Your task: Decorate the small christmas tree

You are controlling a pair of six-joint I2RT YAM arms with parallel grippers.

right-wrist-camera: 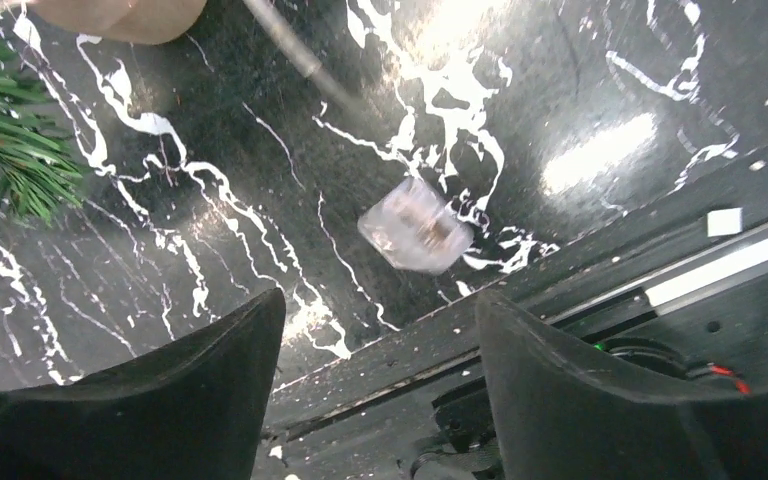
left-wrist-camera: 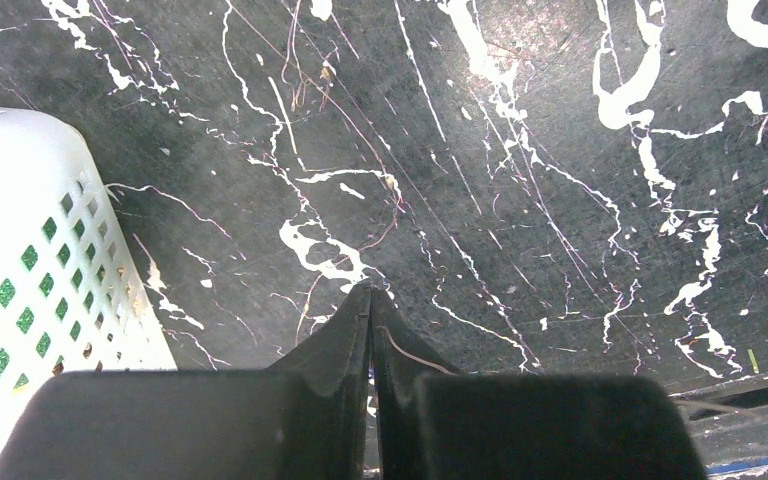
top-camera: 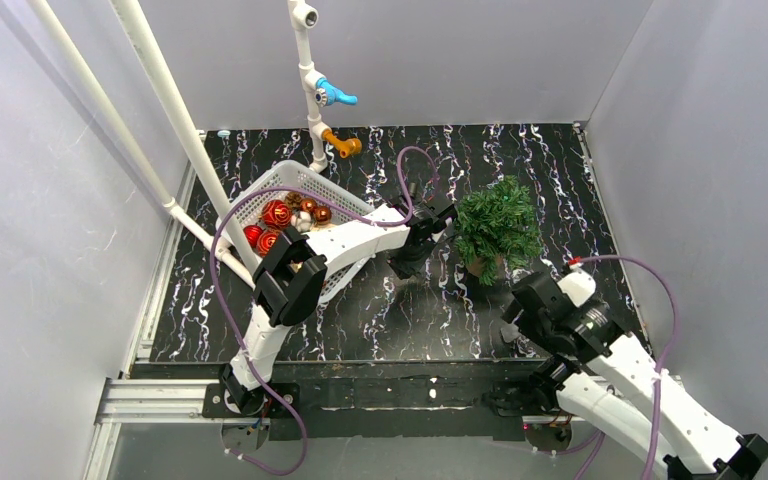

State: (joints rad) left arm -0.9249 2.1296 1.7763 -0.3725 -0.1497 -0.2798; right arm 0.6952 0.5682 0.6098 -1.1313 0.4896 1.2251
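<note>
The small christmas tree stands upright right of the table's middle; its needles and brown base show at the top left of the right wrist view. My left gripper hangs just left of the tree, shut on a thin brown strand. My right gripper is low in front of the tree, near the table's front edge. It stands open and empty. A small clear plastic piece hangs above the table just beyond its fingertips.
A white basket with red and brown ball ornaments sits at the back left; its wall is at the left of the left wrist view. White pipes slant over it. An upright pipe with blue and orange clips stands behind.
</note>
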